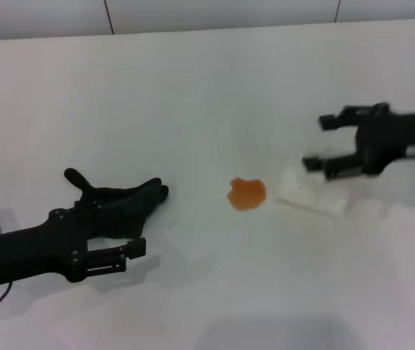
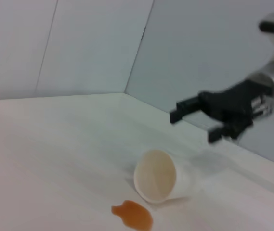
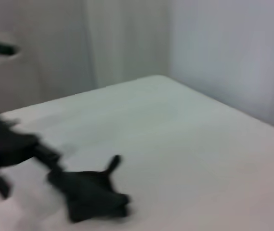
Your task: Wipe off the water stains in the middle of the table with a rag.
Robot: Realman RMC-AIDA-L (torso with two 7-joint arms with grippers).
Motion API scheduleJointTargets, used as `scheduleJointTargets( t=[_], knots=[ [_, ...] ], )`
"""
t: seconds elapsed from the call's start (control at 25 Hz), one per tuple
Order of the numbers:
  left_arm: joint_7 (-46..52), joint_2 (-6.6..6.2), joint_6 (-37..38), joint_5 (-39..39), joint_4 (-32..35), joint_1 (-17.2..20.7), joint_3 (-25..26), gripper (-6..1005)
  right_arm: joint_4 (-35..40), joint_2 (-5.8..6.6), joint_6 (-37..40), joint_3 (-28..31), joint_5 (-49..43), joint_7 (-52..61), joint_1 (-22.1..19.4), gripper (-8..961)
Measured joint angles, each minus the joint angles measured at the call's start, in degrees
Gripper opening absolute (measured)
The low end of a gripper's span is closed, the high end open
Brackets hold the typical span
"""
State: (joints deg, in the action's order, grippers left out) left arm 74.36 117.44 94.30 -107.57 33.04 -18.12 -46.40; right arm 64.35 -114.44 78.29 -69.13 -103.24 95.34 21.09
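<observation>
Left gripper (image 1: 123,237): nearest the camera, low over the table (image 1: 192,95) at its left; jaws spread, upper finger over the rag (image 1: 123,203), nothing clamped.
Rag: black, soft, limp, finger-like points; lying just left of the spill.
Water stains (image 1: 246,193): small orange translucent blob, lobed outline, at mid-table between rag and cup.
Paper cup (image 1: 311,193): white, thin-walled, tipped on its side just right of the blob (mouth toward it).
Right gripper (image 1: 320,142): hovering above the cup, jaws parted, empty.
Risk: shallow pinch could drop the limp cloth mid-sweep; wide wipe might nudge the light cup, smearing orange liquid across smooth white tabletop.
</observation>
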Motion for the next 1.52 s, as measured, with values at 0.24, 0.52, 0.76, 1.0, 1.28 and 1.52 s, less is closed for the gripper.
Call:
scheduleJointTargets(
  t=[0.24, 0.52, 0.76, 1.0, 1.28, 1.52],
  knots=[
    [0.00, -0.21, -0.02, 0.00, 0.00, -0.18, 0.00, 858, 9.47, 2.03, 5.59, 5.40, -12.09, 26.03, 4.80, 855],
    [0.00, -0.21, -0.05, 0.00, 0.00, -0.29, 0.00, 858, 10.77, 2.23, 16.11, 5.67, -24.53, 34.67, 12.96, 854],
    [0.00, -0.19, -0.06, 0.00, 0.00, -0.56, 0.00, 858, 10.81, 0.18, 18.35, 3.94, -32.16, 36.54, 17.71, 853],
    [0.00, -0.08, -0.06, 0.00, 0.00, -1.19, 0.00, 858, 10.04, -0.76, 15.93, -2.68, -34.98, 36.81, 18.70, 854],
    [0.00, 0.06, 0.09, 0.00, 0.00, -1.39, 0.00, 858, 8.78, -0.84, 12.87, -5.94, -35.09, 37.13, 18.37, 854],
    [0.00, 0.02, 0.16, 0.00, 0.00, -1.47, 0.00, 857, 6.81, -0.95, 11.08, -6.86, -38.07, 38.68, 18.39, 853]
  ],
)
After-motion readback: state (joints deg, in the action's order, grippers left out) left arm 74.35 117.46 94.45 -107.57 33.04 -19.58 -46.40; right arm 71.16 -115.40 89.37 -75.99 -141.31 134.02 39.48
